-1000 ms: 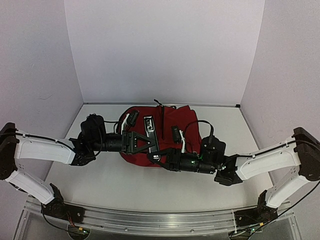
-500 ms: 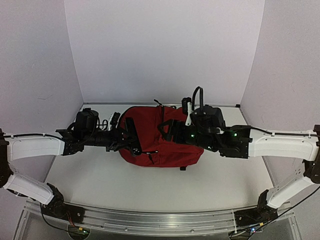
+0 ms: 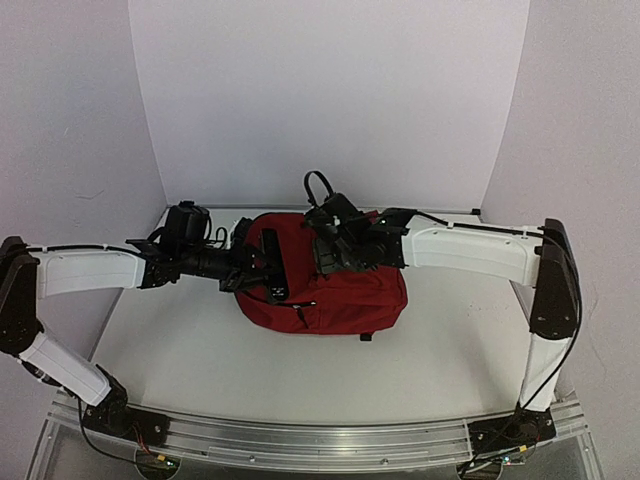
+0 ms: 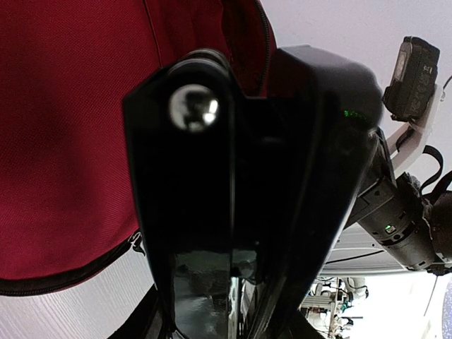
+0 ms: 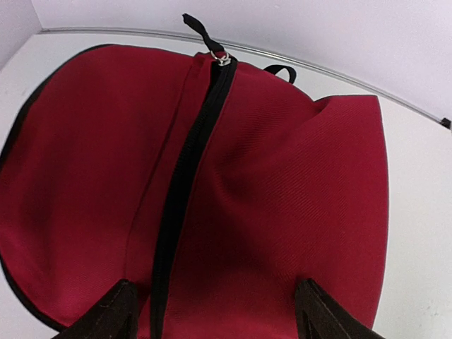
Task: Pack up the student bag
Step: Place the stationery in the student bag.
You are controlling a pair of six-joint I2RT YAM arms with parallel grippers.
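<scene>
Right tool point(image 5: 215, 308) — swung over student bag point(image 3: 350, 296), opened.

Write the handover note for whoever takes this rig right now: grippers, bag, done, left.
Left gripper: holding a black stapler over the left side of the student bag.
Right gripper: open, empty, over the bag.
Bag: lies on the table; zipper looks open, pull at the far end.
Done: stapler picked up, bag not yet zipped; contents not visible.
Left: put the stapler in the bag, zip it shut.
</scene>
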